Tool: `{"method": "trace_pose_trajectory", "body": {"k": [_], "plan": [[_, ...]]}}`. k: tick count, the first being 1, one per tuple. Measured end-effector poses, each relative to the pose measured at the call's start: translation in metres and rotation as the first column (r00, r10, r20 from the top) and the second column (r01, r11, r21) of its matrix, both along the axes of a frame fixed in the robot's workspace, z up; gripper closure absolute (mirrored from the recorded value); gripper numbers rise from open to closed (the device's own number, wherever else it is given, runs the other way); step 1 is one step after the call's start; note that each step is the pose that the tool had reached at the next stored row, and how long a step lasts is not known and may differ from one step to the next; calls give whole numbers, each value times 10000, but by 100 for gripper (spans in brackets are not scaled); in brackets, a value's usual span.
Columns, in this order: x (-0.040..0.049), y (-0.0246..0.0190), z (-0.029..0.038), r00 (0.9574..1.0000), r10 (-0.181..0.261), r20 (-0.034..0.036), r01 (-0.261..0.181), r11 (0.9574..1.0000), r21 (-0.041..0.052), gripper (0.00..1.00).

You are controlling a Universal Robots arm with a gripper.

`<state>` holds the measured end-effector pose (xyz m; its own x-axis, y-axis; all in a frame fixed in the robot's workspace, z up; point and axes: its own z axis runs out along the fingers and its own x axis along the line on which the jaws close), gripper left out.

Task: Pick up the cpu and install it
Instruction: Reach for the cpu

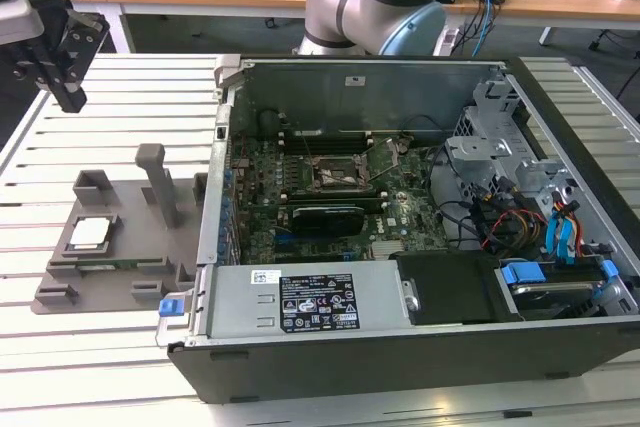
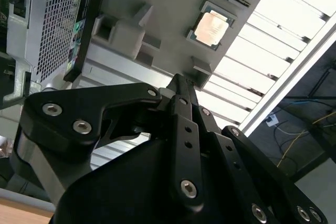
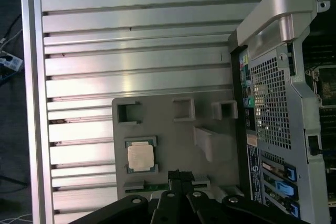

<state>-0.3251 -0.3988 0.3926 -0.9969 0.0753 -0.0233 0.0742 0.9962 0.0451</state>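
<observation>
One cpu [image 1: 88,233] sits walled in its fixture [image 1: 120,282], closed tool [image 1: 72,102] well apart.

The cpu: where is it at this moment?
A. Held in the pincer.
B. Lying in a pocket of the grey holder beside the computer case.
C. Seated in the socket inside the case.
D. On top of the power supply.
B: the cpu lies flat on the grey holder, outside the computer case, with the pincer up above, apart from it.
</observation>
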Motion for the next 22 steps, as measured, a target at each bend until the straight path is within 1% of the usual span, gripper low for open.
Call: {"method": "trace_pose_trajectory", "body": {"k": [11, 12, 14, 18, 22], "plan": [[-157, 0, -1, 10000, 1, 0, -1, 10000, 0, 89], [-192, 0, -2, 10000, 0, 0, 0, 10000, 0, 89], [-229, 0, -2, 10000, 1, 0, -1, 10000, 0, 89], [-267, 0, -3, 10000, 1, 0, -1, 10000, 0, 89], [-276, 0, -4, 10000, 1, 0, -1, 10000, 0, 89]]}}
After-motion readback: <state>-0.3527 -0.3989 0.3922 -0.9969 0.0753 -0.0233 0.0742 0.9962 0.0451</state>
